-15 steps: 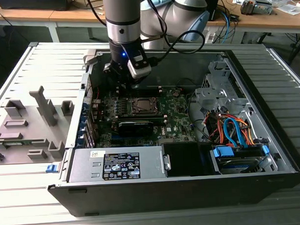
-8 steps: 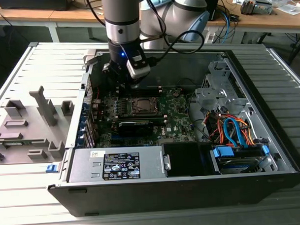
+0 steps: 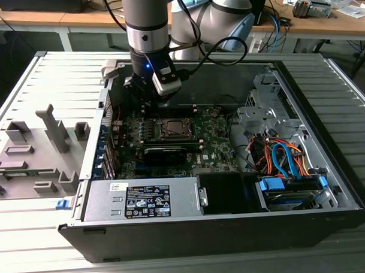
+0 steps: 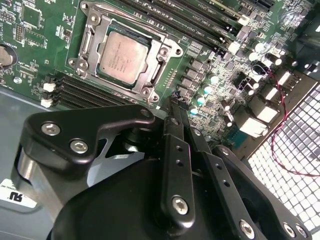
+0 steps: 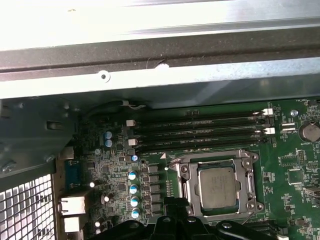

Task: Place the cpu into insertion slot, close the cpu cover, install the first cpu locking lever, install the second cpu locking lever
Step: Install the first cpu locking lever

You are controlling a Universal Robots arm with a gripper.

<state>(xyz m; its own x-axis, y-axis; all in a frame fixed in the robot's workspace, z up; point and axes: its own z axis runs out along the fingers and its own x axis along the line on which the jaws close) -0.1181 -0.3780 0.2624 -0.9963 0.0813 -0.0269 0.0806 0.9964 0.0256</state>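
The cpu, a dull silver square, lies flat in the insertion slot on the green motherboard. The cpu cover, a thin silvery frame, lies down around the chip's edges. Whether the thin locking levers along the socket's sides are latched cannot be told. My gripper hangs just above the board beside one corner of the socket, its black fingers drawn together with nothing between them. In the exterior view the gripper sits over the socket's far side, toward that view's left.
The open computer case has tall metal walls around the board. Black memory slots run beside the socket, and a black expansion card stands in front of it. Drive bays and orange and blue cables fill the exterior view's right.
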